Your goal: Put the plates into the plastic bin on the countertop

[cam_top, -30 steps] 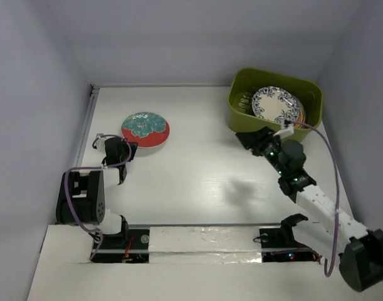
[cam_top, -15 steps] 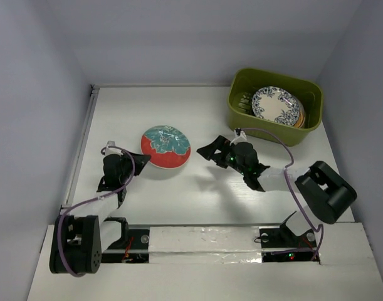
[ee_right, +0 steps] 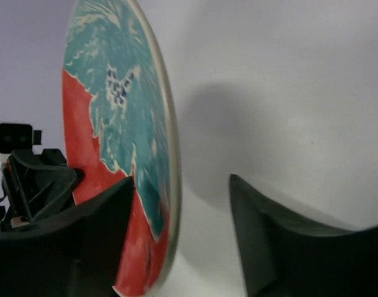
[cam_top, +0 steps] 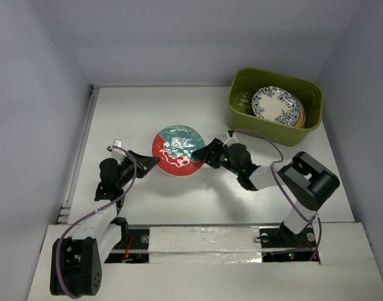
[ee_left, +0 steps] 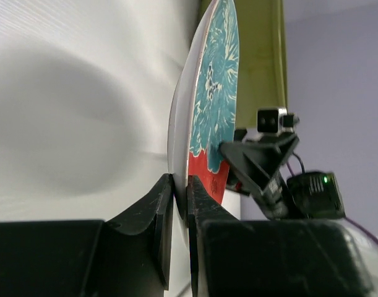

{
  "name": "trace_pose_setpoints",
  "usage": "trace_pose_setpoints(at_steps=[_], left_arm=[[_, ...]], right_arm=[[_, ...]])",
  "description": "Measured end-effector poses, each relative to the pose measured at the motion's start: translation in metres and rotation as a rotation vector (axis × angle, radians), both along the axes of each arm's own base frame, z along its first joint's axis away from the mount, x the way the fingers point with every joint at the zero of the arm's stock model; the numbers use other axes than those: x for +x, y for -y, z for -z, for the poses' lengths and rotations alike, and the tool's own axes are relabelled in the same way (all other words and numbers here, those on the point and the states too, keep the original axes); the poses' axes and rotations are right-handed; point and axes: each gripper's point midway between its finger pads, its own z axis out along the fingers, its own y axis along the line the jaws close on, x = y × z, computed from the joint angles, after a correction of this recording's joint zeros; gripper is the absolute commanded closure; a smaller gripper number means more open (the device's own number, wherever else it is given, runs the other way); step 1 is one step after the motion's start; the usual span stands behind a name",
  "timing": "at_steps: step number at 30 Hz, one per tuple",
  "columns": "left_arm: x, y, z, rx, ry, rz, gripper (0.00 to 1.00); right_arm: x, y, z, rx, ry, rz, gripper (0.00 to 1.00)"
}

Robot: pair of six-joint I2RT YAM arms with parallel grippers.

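The flat white counter (cam_top: 197, 200) has a faint grain and a dull sheen. Plain pale lilac-grey walls (cam_top: 178, 37) close it in on the far, left and right sides, a thin metal rail (cam_top: 78, 157) runs along its left edge, and a white taped board (cam_top: 197, 241) lies across the near edge above the arm bases. Near the middle of the counter, the round red-and-teal floral plate (cam_top: 177, 149) faces up with a soft shadow under its near side. The left end effector (cam_top: 155, 160) is clamped narrow on the plate's left rim; the left wrist view shows both fingers (ee_left: 158, 210) pinching that edge. The right end effector (cam_top: 200, 153) is at the opposite rim with its jaws spread wide. In the right wrist view the rim lies between the two fingers (ee_right: 275, 247), not gripped. In the far right corner, just beside the right wall, stands the olive-green rectangular plastic bin (cam_top: 241, 103). Inside it a white-and-blue patterned round plate (cam_top: 274, 105) is tilted on top of others, with an orange plate (cam_top: 300, 116) showing at its right edge.
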Motion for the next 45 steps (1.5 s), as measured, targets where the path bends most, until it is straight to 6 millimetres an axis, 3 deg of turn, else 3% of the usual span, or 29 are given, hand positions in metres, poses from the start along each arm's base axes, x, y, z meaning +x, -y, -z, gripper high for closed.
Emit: trace_pose_setpoints(at_steps=[1, 3, 4, 6, 7, 9, 10, 11, 13, 14, 16, 20, 23, 28, 32, 36, 40, 45], left_arm=[[-0.003, 0.003, -0.002, -0.009, 0.001, 0.020, 1.00], [-0.009, 0.010, -0.006, -0.028, 0.006, 0.066, 1.00], [-0.012, 0.012, -0.009, -0.034, 0.010, 0.084, 1.00], [-0.014, 0.012, -0.012, -0.040, 0.010, 0.081, 1.00], [-0.015, 0.012, -0.017, -0.038, 0.024, 0.086, 0.97], [-0.015, 0.014, -0.035, -0.023, 0.078, 0.105, 0.80], [-0.016, 0.016, -0.044, -0.017, 0.106, 0.117, 0.71], [-0.018, 0.017, -0.052, -0.006, 0.132, 0.128, 0.56], [-0.020, 0.020, -0.074, 0.014, 0.203, 0.150, 0.46], [-0.021, 0.020, -0.083, 0.023, 0.235, 0.152, 0.37], [-0.023, 0.019, -0.100, 0.043, 0.296, 0.152, 0.31], [-0.028, 0.018, -0.116, 0.055, 0.359, 0.147, 0.08], [-0.031, 0.018, -0.119, 0.056, 0.371, 0.150, 0.01], [-0.034, 0.018, -0.116, 0.078, 0.356, 0.149, 0.01], [-0.037, 0.017, -0.110, 0.110, 0.346, 0.148, 0.01], [-0.041, 0.019, -0.101, 0.142, 0.332, 0.165, 0.01], [-0.043, 0.020, -0.091, 0.181, 0.314, 0.179, 0.01], [-0.044, 0.019, -0.086, 0.227, 0.308, 0.184, 0.01]], right_arm=[[0.000, -0.001, -0.005, 0.015, 0.012, -0.004, 0.56], [0.001, -0.003, -0.015, 0.042, 0.029, -0.006, 0.73], [0.001, -0.004, -0.026, 0.066, 0.055, -0.013, 0.87], [0.001, -0.003, -0.045, 0.124, 0.083, -0.007, 1.00], [0.001, -0.002, -0.054, 0.136, 0.101, -0.004, 1.00], [-0.002, 0.003, -0.068, 0.160, 0.122, 0.008, 1.00], [-0.005, 0.006, -0.077, 0.174, 0.137, 0.012, 1.00], [-0.007, 0.011, -0.086, 0.179, 0.157, 0.020, 1.00], [-0.011, 0.022, -0.101, 0.171, 0.187, 0.030, 1.00], [-0.010, 0.032, -0.107, 0.155, 0.196, 0.044, 1.00], [-0.004, 0.055, -0.118, 0.126, 0.216, 0.094, 1.00], [0.018, 0.119, -0.145, 0.097, 0.265, 0.256, 1.00], [0.036, 0.168, -0.165, 0.073, 0.288, 0.376, 1.00], [0.065, 0.241, -0.205, -0.011, 0.314, 0.557, 1.00], [0.082, 0.287, -0.229, -0.057, 0.335, 0.650, 1.00], [0.104, 0.330, -0.221, -0.093, 0.288, 0.732, 1.00], [0.127, 0.362, -0.176, -0.150, 0.143, 0.787, 1.00], [0.150, 0.373, -0.116, -0.210, -0.040, 0.784, 1.00]])
